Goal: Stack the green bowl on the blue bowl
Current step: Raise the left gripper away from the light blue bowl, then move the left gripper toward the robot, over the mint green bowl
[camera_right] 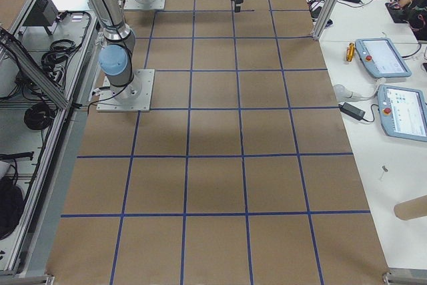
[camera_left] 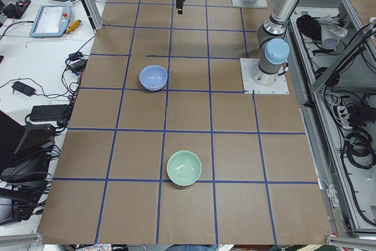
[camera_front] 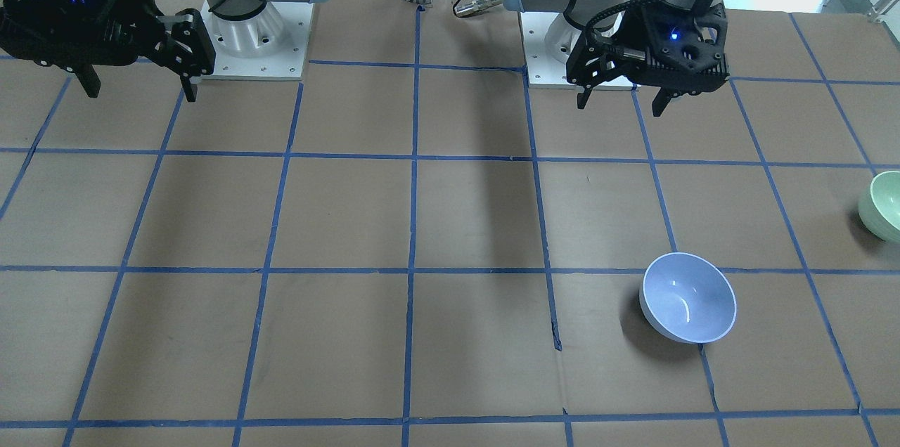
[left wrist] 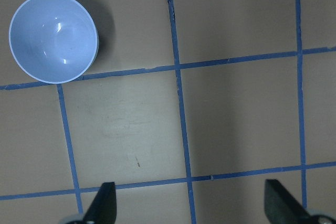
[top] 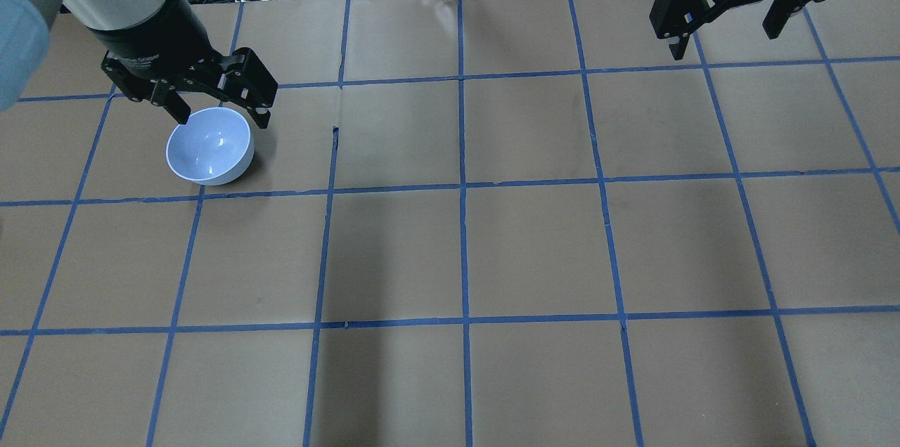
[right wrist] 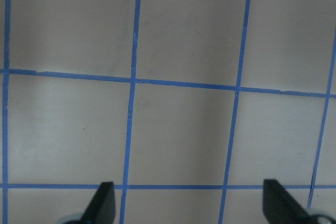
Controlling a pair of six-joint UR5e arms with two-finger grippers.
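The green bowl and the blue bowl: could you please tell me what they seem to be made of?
The green bowl looks like glazed ceramic or glossy melamine: smooth, plain, with a soft sheen. The blue bowl seems the same kind, with sharp bright highlights inside and a whitish rim. Looks alone cannot settle which.

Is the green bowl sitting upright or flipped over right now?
Upright. The green bowl shows its open hollow facing up in the left side view, and it looks empty.
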